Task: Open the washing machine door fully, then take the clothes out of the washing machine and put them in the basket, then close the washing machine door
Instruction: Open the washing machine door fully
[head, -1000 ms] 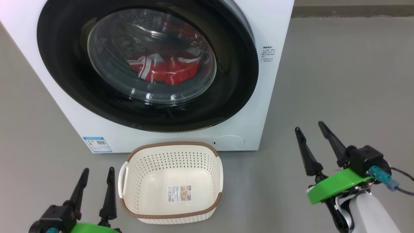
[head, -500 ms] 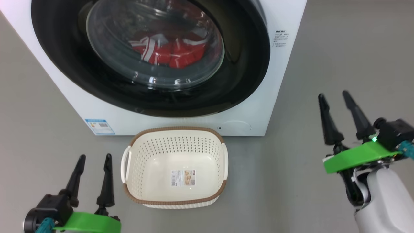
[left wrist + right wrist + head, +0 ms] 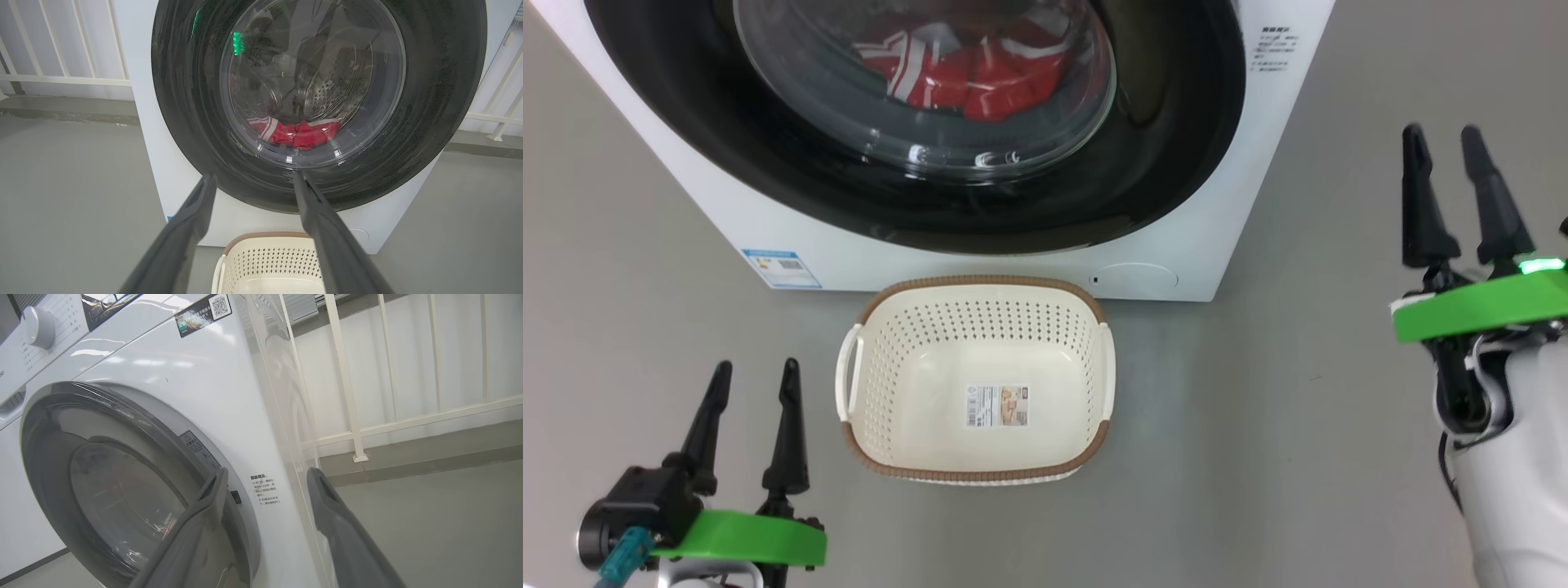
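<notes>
Washer: the white washing machine [image 3: 1258, 163] stood on the grey floor [image 3: 1258, 425], with a small blue label [image 3: 780, 268] at its lower left corner in the head view.
Door: the round, black-rimmed washing machine door [image 3: 1176, 122] stood slightly ajar, its clear glass bowl at the centre.
Clothes: the red clothes [image 3: 980, 73] with white stripes lay in a heap at the bottom of the drum, seen through the glass.
Basket: the cream basket [image 3: 980, 282] with a brown rim sat on the floor just in front of the washer, below the door. A paper label [image 3: 998, 406] showed on its bottom.
Left claw: the left gripper [image 3: 755, 366] was well above the floor, just left of the basket and apart from it. Its fingers were spread and released, grasping nothing, and they pointed towards the washer.
Right claw: the right gripper [image 3: 1441, 131] was raised to the right of the washer's front corner, clear of the cabinet in the head view. Its fingers were spread and released, grasping nothing.
Right wrist view: the two fingers framed the washer's right front edge near the door rim. A dial [image 3: 39, 327] sat on the control panel above.
Background: a white railing [image 3: 351, 375] ran behind the washer.
</notes>
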{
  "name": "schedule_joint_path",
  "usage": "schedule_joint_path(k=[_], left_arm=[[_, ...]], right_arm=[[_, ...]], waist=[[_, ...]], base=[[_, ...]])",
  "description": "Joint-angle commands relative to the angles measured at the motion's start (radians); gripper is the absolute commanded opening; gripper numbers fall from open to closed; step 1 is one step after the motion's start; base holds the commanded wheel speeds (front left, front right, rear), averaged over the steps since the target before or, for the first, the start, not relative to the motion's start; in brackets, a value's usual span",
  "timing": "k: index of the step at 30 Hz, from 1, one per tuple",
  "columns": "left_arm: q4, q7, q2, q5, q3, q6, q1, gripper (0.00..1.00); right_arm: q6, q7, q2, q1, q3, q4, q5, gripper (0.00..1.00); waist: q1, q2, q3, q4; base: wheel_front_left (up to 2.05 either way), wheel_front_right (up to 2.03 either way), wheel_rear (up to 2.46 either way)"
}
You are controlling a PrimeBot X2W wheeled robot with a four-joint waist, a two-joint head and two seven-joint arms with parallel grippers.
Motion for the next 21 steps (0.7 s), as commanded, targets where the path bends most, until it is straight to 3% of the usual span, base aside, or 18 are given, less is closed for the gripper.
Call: schedule_joint_path(k=[1, 10, 12, 13, 14, 15, 16, 21], left_arm=[[-0.026, -0.012, 0.014, -0.001, 0.036, 0.0, -0.038, 1.0], [-0.034, -0.012, 0.01, -0.005, 0.026, 0.0, -0.064, 1.0], [-0.037, -0.012, 0.009, -0.005, 0.026, -0.001, -0.07, 1.0], [-0.037, -0.012, 0.009, -0.003, 0.026, -0.001, -0.072, 1.0], [-0.037, -0.012, 0.009, -0.002, 0.026, -0.001, -0.074, 1.0], [-0.038, -0.012, 0.009, -0.002, 0.026, -0.001, -0.076, 1.0], [-0.038, -0.012, 0.009, -0.001, 0.026, -0.001, -0.078, 1.0], [-0.04, -0.012, 0.008, -0.002, 0.019, -0.001, -0.087, 1.0]], right_arm=[[0.002, -0.007, -0.01, -0.033, 0.025, -0.017, 0.009, 1.0], [0.002, -0.007, -0.066, -0.151, 0.05, 0.063, 0.132, 1.0], [0.002, -0.007, -0.09, -0.178, 0.07, 0.092, 0.153, 0.7], [0.002, -0.007, -0.099, -0.192, 0.08, 0.106, 0.167, 0.49], [0.002, -0.006, -0.108, -0.206, 0.091, 0.119, 0.182, 0.4], [0.002, -0.004, -0.115, -0.219, 0.102, 0.131, 0.199, 0.24], [0.002, 0.001, -0.121, -0.232, 0.112, 0.142, 0.218, 0.0], [0.002, 0.046, -0.146, -0.302, 0.148, 0.19, 0.336, 0.0]], waist=[[0.0, -0.0001, 0.014, 0.009], [0.0, -0.0001, 0.068, 0.035], [0.0, -0.0001, 0.08, 0.043], [0.0, -0.0001, 0.085, 0.046], [0.0, -0.0001, 0.09, 0.049], [0.0, -0.0001, 0.095, 0.051], [0.0, -0.0001, 0.099, 0.053], [0.0, -0.0001, 0.124, 0.064]], base=[[0.0, 0.0, 0.0], [0.0, 0.0, 0.0], [0.0, 0.0, 0.0], [0.0, 0.0, 0.0], [0.0, 0.0, 0.0], [0.0, 0.0, 0.0], [0.0, 0.0, 0.0], [0.0, 0.0, 0.0]])
